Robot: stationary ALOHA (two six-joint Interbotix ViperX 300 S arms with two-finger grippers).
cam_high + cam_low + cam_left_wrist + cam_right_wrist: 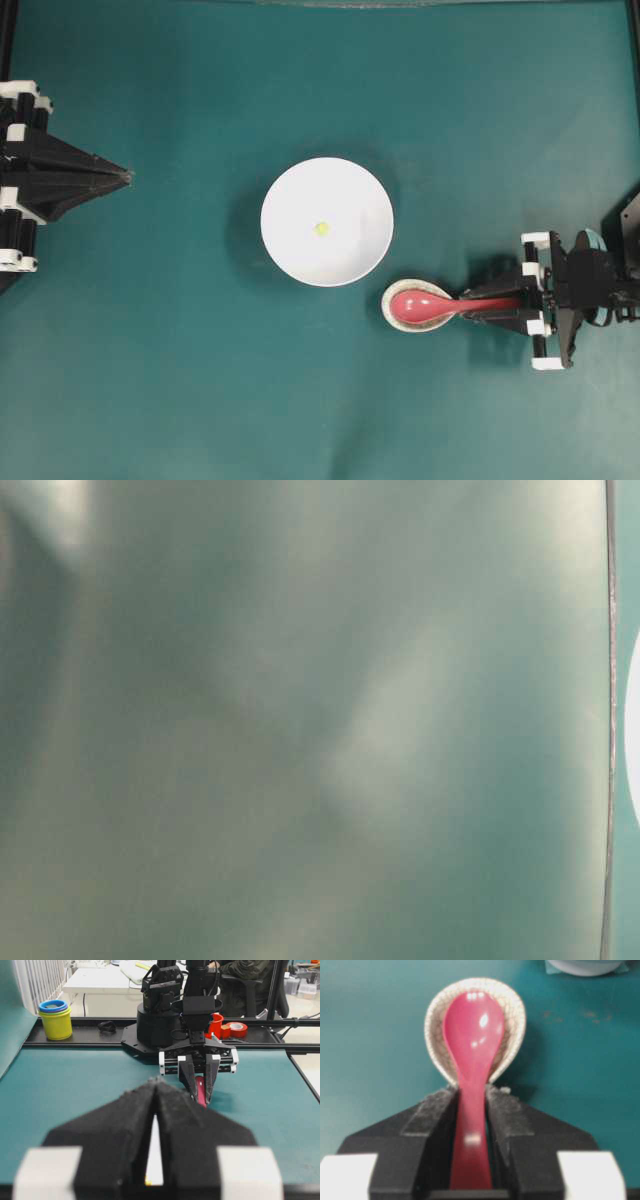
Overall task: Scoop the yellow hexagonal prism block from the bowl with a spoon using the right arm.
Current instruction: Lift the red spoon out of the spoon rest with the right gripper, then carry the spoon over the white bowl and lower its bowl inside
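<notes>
On the speckled rest (436,1020), the spoon (472,1035) has its handle clamped by the right gripper (471,1105); a crooked hold may let it twist when lifted.

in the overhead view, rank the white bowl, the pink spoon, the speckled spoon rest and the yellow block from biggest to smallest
1. white bowl
2. pink spoon, longer than its rest
3. speckled spoon rest
4. yellow block, a mere dot
</notes>
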